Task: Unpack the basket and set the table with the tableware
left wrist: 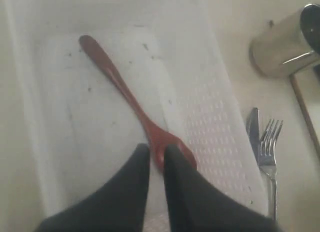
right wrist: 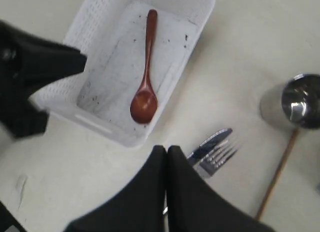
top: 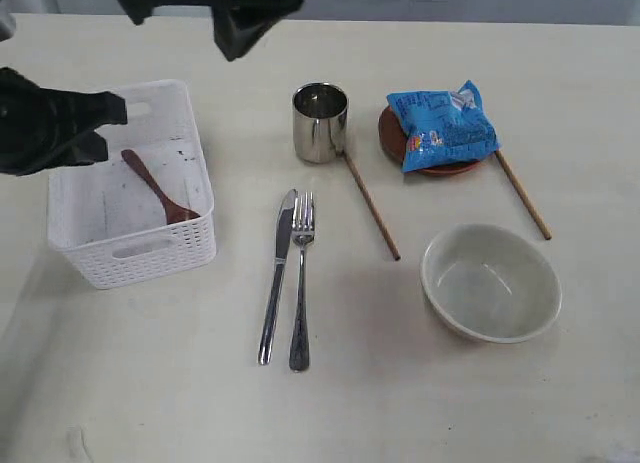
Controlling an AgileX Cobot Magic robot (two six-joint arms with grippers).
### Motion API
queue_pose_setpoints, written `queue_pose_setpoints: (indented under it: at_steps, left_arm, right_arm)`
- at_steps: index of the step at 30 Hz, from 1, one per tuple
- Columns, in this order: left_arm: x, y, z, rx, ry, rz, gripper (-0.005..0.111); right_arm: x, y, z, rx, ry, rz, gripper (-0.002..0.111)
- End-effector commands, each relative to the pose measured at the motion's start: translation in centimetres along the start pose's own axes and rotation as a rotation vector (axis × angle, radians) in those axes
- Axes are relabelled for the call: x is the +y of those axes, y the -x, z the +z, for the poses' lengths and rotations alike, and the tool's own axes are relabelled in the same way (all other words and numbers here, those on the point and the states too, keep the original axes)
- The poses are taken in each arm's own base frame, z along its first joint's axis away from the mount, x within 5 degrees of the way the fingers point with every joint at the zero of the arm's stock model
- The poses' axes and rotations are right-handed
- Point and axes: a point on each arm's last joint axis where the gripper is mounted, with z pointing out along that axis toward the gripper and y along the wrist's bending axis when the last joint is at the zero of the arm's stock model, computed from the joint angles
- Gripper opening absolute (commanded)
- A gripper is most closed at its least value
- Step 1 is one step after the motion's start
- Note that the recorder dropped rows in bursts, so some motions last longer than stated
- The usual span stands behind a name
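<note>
Wooden spoon (left wrist: 131,99) is noted as the only piece in the basket (left wrist: 210,127), lying diagonally on its floor. Left end effector (left wrist: 156,151) is still moving, high above the basket, fingers narrowly parted, nothing grasped. A wider opening, then a grip square across the neck, is judged best. Farther back, right end effector (right wrist: 166,151) is seen clenched, empty, above the tabletop (top: 400,403).

Spoon (top: 155,186) in basket (top: 140,264) (left of knife (top: 277,277), fork (top: 301,283)).
</note>
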Motion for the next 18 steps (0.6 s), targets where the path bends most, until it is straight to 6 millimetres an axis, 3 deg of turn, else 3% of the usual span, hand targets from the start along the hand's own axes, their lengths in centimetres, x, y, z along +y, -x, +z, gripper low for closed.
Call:
queue_pose_setpoints:
  at_steps: [1, 3, 9, 14, 18]
  left_arm:
    - [-1.1, 2.4, 2.0, 0.097, -0.001, 0.001, 0.037]
    - [-1.4, 3.2, 3.2, 0.177, 0.008, 0.011, 0.048]
    - [-1.3, 5.1, 6.7, 0.417, 0.132, 0.024, 0.045]
    - [0.4, 5.7, 8.6, 0.53, 0.346, 0.032, 0.045]
    - [-0.3, 5.5, 9.9, 0.513, 0.258, -0.065, 0.045]
  right_arm:
    - [-0.4, -4.6, -5.6, -0.11, -0.004, 0.013, -0.001]
    - [-0.5, -7.0, -7.4, -0.141, 0.0, 0.02, -0.001]
    - [-1.1, -12.9, -11.1, -0.213, -0.012, 0.025, -0.001]
    - [-1.5, -16.0, -13.2, -0.263, -0.021, 0.024, -0.001]
    - [-1.7, -17.5, -13.9, -0.287, -0.034, 0.031, -0.001]
